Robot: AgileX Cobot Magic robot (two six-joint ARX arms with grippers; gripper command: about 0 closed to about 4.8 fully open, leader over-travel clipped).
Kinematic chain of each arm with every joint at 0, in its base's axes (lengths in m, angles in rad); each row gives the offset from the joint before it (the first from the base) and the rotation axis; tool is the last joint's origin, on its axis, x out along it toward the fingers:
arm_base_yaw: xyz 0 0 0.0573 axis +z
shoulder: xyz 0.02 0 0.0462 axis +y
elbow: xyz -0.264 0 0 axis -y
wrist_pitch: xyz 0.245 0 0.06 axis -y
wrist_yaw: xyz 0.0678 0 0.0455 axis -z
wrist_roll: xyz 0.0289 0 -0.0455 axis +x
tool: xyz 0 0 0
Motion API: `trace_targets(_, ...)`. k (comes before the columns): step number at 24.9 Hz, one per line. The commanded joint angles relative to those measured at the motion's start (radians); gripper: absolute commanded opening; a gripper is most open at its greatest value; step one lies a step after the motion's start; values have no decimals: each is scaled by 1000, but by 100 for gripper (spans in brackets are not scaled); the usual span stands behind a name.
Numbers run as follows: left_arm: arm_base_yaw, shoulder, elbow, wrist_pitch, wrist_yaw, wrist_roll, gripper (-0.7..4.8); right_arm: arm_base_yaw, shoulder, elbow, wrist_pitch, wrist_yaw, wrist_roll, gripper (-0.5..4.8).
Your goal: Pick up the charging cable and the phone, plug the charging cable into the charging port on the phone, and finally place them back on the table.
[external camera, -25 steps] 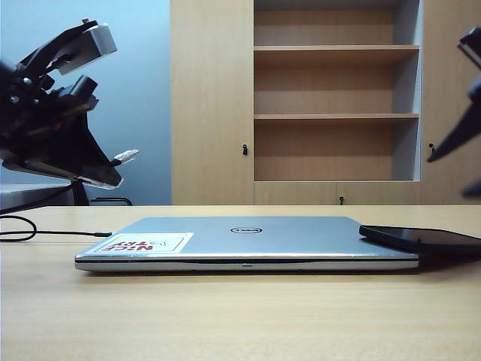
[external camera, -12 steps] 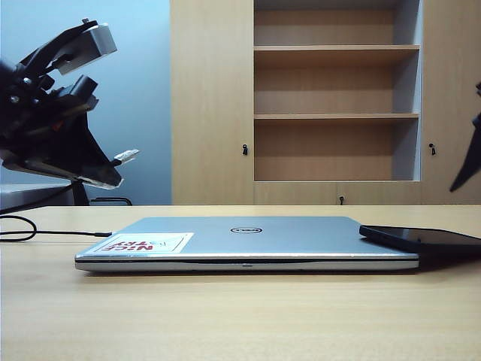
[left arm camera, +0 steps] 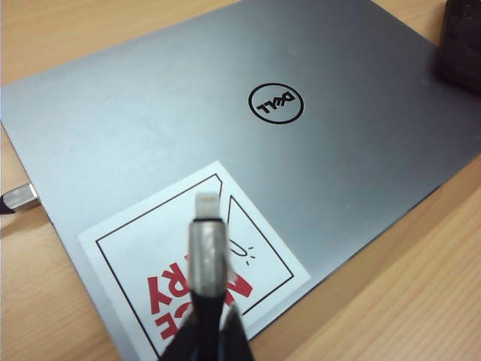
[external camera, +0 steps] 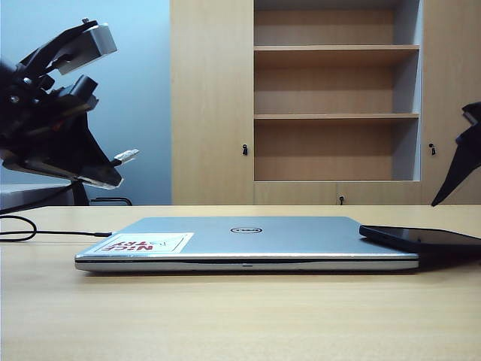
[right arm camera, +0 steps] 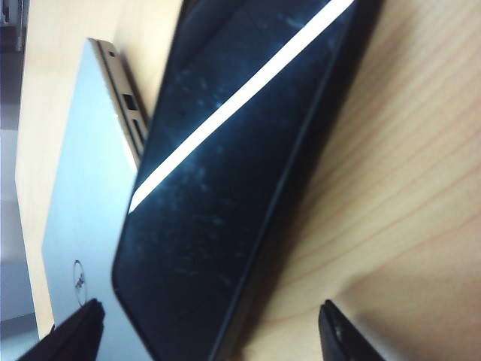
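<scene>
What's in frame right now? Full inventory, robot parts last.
laptop: 1, silver, closed, centre of table, red-lettered sticker on lid
phone: 1, black, one end propped on the laptop's right edge
charging cable: 1, black cord on the table at left, silver plug held up over the laptop's sticker
table: 1, pale wood grain
shelf cabinet: 1, tan wood, behind the table
left gripper: 1, black, raised at left, shut on the charging cable's plug
right gripper: 1, black, at right edge above the phone, jaws wide open, holding nothing
</scene>
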Motion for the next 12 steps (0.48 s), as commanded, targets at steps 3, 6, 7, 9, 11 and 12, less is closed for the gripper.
trace_targets(3, 0, 0, 2, 20, 3, -1, -7, 0, 67, 6, 85, -31, 13, 388)
trace_targets(6, 0, 0, 2, 20, 3, -1, -7, 0, 105, 6, 124, -31, 13, 388)
trace_targets(7, 0, 0, 2, 20, 3, -1, -7, 0, 114, 6, 129, -31, 14, 388)
trace_targets(9, 0, 0, 2, 20, 3, -1, -7, 0, 126, 6, 135, -31, 13, 388)
trace_targets(11, 0, 0, 2, 20, 3, -1, -7, 0, 142, 6, 151, -31, 13, 387)
trace_targets(12, 0, 0, 3, 20, 3, -1, -7, 0, 150, 6, 161, -31, 13, 387)
